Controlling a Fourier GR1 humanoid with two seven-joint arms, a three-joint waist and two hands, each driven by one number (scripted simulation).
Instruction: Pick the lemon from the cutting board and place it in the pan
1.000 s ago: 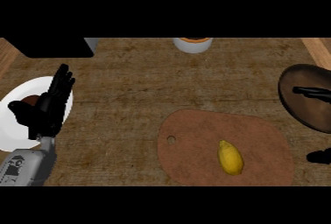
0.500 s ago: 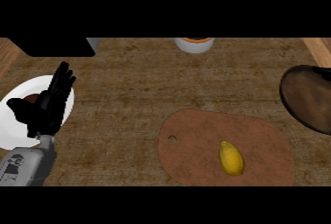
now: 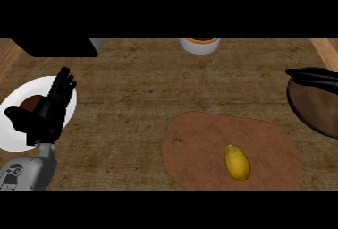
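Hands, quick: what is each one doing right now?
Left hand: open, fingers straight, holding nothing, over the white plate.
Right hand: partly in view at the right edge, over the pan.

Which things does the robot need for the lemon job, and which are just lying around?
Needed:
lemon
cutting board under it
pan at the right edge

Just lying about:
white plate with something brown on it, at the left
cup at the top

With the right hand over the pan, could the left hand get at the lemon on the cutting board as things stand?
Probably yes, though it's a long cross-reach. The left hand rests open over the white plate at far left; only bare counter lies between it and the lemon.
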